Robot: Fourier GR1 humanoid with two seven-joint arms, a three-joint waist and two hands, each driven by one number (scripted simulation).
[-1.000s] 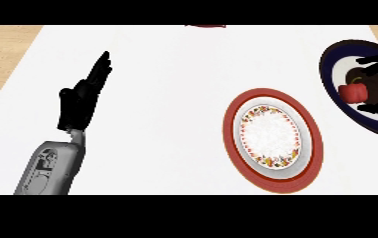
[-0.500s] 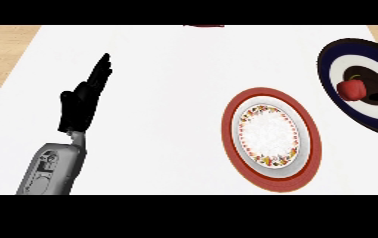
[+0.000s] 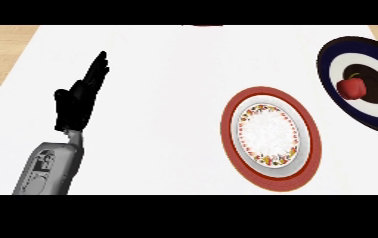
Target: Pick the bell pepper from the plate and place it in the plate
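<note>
A red bell pepper (image 3: 353,87) with a dark stem lies in the dark middle of a navy-and-white plate (image 3: 325,58) at the right edge of the head view. No hand touches it. A red-rimmed plate (image 3: 227,132) with a floral band and a white centre sits to its lower left, with nothing on it. My left hand (image 3: 74,104) rests open at the far left, fingers straight and pointing up, well away from both plates. My right hand does not show.
A sliver of a red object (image 3: 207,25) peeks in at the top edge. The white counter (image 3: 162,82) stretches between my left hand and the plates, and wooden floor (image 3: 15,42) shows past its left edge.
A dark shape that was beside the pepper at the right edge one second ago has drawn away out of view. My left hand has stayed put.
</note>
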